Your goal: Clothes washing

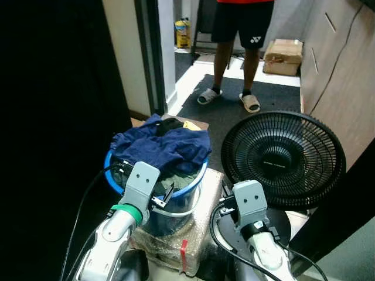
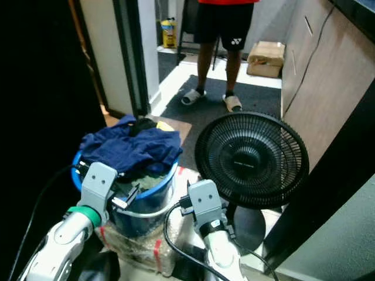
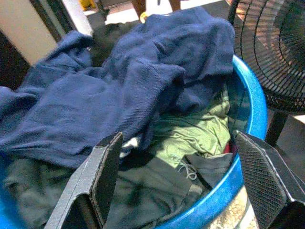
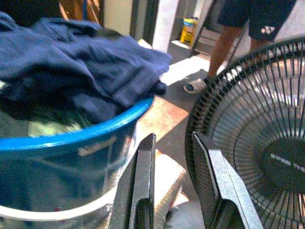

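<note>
Left gripper: it was wide open and held nothing. It hung just over the near rim of the blue basket.
Right gripper: its fingers were nearly together, with a thin gap, and held nothing. The basket was at one side of it and the black fan at the other.
Clothes: a big dark blue cloth lay on top, just ahead of the left gripper. A light green cloth and a dark grey one lay right under the open fingers.
How they would handle: I think the clothes were soft, floppy and light. They would bend and hang down when lifted.
Where to grab: a thick fold of the blue cloth on top looked best. A thin edge might slip out.
Person: stood far ahead, past both grippers, on the dark mat.
</note>
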Controlling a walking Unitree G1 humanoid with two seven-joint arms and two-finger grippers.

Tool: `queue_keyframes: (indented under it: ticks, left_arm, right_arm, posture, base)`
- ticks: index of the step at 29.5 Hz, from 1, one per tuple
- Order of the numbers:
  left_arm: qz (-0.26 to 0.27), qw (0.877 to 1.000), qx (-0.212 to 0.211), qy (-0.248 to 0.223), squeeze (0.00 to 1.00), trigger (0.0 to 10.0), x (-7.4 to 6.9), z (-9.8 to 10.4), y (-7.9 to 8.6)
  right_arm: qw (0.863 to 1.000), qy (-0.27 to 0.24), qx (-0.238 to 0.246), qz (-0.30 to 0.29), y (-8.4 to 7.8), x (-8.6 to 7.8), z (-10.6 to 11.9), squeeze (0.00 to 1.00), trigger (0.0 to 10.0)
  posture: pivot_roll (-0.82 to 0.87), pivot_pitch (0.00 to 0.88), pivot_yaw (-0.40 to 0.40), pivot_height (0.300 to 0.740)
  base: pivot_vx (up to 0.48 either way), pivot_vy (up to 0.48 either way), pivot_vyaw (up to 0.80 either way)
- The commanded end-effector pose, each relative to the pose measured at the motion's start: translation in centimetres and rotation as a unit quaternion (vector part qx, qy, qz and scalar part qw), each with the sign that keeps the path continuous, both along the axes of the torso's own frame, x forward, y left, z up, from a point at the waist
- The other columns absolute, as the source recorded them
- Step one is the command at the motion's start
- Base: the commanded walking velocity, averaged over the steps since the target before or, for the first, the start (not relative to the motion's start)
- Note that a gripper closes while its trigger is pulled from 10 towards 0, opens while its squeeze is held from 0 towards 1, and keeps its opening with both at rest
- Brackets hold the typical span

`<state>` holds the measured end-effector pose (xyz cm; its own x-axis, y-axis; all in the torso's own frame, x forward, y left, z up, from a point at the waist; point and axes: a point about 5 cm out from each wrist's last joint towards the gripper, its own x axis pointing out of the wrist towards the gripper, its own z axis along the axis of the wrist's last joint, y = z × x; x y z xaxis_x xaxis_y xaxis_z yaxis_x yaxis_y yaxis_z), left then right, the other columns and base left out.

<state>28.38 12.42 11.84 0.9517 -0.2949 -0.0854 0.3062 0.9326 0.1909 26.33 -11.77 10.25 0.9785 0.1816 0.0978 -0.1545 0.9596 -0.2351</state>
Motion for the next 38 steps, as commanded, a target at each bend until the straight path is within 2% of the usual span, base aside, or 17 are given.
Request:
queue_keyframes:
  ticks: [1, 6, 12, 15, 17, 18, 19, 20, 22, 25, 28, 29, 30, 31, 34, 37, 38]
  left_arm:
    - [0.001, 1.0, 0.004, 0.01, 0.0, 10.0, 0.0, -0.4, 0.1]
    - [0.0, 1.0, 0.004, 0.009, 0.0, 10.0, 0.1, -0.4, 0.1]
    - [0.005, 1.0, -0.004, 0.008, 0.0, 10.0, 0.4, 0.0, 0.1]
    - [0.018, 0.999, -0.025, -0.014, 0.0, 10.0, 1.5, 2.0, 0.6]
    - [0.018, 0.999, -0.025, -0.014, 0.0, 10.0, 1.5, 2.0, 0.6]
    - [0.021, 0.999, -0.031, -0.026, 0.0, 10.0, 1.9, 3.0, 0.7]
    - [0.021, 0.999, -0.031, -0.026, 0.0, 10.0, 1.9, 3.0, 0.7]
    - [0.022, 0.998, -0.039, -0.036, 0.0, 10.0, 2.3, 4.2, 0.6]
    - [0.022, 0.998, -0.039, -0.036, 0.0, 10.0, 2.3, 4.2, 0.6]
    - [0.022, 0.998, -0.046, -0.045, 0.0, 10.0, 2.7, 5.5, 0.4]
    - [0.025, 0.997, -0.047, -0.047, 0.0, 10.0, 3.1, 5.8, 0.3]
    - [0.037, 0.998, -0.037, -0.047, 0.0, 10.0, 3.8, 5.7, 0.4]
    - [0.037, 0.998, -0.037, -0.047, 0.0, 10.0, 3.8, 5.7, 0.4]
    - [0.053, 0.997, -0.027, -0.044, 0.0, 10.0, 4.7, 5.6, 0.4]
    - [0.053, 0.997, -0.027, -0.044, 0.0, 10.0, 4.7, 5.6, 0.4]
    - [0.08, 0.996, -0.014, -0.027, 0.0, 10.0, 6.0, 5.2, 0.6]
    - [0.08, 0.996, -0.014, -0.027, 0.0, 10.0, 6.0, 5.2, 0.6]
  right_arm:
    - [1.0, 0.002, 0.006, -0.004, 0.0, 0.0, -0.1, 0.0, 10.0]
    - [1.0, 0.0, 0.005, -0.005, -0.1, 0.2, 0.0, 0.0, 10.0]
    - [0.999, -0.025, 0.026, 0.001, -0.2, 0.7, 1.8, 0.0, 10.0]
    - [0.996, -0.069, 0.049, 0.009, -0.4, 1.3, 4.8, 0.0, 10.0]
    - [0.996, -0.069, 0.049, 0.009, -0.4, 1.3, 4.8, 0.0, 10.0]
    - [0.995, -0.084, 0.051, 0.013, -0.5, 1.5, 5.7, 0.0, 10.0]
    - [0.995, -0.084, 0.051, 0.013, -0.5, 1.5, 5.7, 0.0, 10.0]
    - [0.993, -0.1, 0.052, 0.017, -0.5, 1.7, 6.8, 0.0, 10.0]
    - [0.993, -0.1, 0.052, 0.017, -0.5, 1.7, 6.8, 0.0, 10.0]
    - [0.992, -0.116, 0.054, 0.022, -0.5, 2.1, 7.8, 0.0, 10.0]
    - [0.991, -0.119, 0.052, 0.025, -0.3, 2.5, 8.0, 0.0, 10.0]
    - [0.991, -0.117, 0.049, 0.03, 0.1, 3.1, 7.9, 0.0, 10.0]
    - [0.991, -0.117, 0.049, 0.03, 0.1, 3.1, 7.9, 0.0, 10.0]
    - [0.992, -0.109, 0.047, 0.039, 0.5, 3.7, 7.6, 0.0, 10.0]
    - [0.992, -0.109, 0.047, 0.039, 0.5, 3.7, 7.6, 0.0, 10.0]
    - [0.993, -0.091, 0.043, 0.057, 1.5, 4.5, 7.0, 0.0, 10.0]
    - [0.993, -0.091, 0.043, 0.057, 1.5, 4.5, 7.0, 0.0, 10.0]
  posture:
    - [0.05, 0.0, 0.066, 0.534]
    - [0.05, 0.0, 0.066, 0.534]
    - [0.05, 0.0, 0.066, 0.534]
    - [0.05, 0.0, 0.066, 0.534]
    - [0.05, 0.0, 0.066, 0.534]
    - [0.05, 0.0, 0.065, 0.534]
    - [0.05, 0.0, 0.065, 0.534]
    - [0.05, 0.0, 0.065, 0.534]
    - [0.05, 0.0, 0.065, 0.534]
    - [0.04, 0.0, 0.064, 0.534]
    - [0.04, 0.0, 0.061, 0.534]
    - [0.05, 0.0, 0.053, 0.534]
    - [0.05, 0.0, 0.053, 0.534]
    - [0.06, 0.001, 0.042, 0.534]
    - [0.06, 0.001, 0.042, 0.534]
    - [0.08, 0.011, 0.03, 0.534]
    - [0.08, 0.011, 0.03, 0.534]
  base:
    - [0.0, 0.0, 0.0]
    - [0.0, 0.0, 0.0]
    - [0.0, 0.0, 0.0]
    - [0.0, 0.0, 0.0]
    - [0.0, 0.0, 0.0]
    - [0.0, 0.0, 0.0]
    - [0.0, 0.0, 0.0]
    - [0.0, 0.0, 0.0]
    - [0.0, 0.0, 0.0]
    - [0.0, 0.0, 0.0]
    - [0.0, 0.0, 0.0]
    - [0.0, 0.0, 0.0]
    - [0.0, 0.0, 0.0]
    - [0.0, 0.0, 0.0]
    - [0.0, 0.0, 0.0]
    - [0.0, 0.0, 0.0]
    - [0.0, 0.0, 0.0]
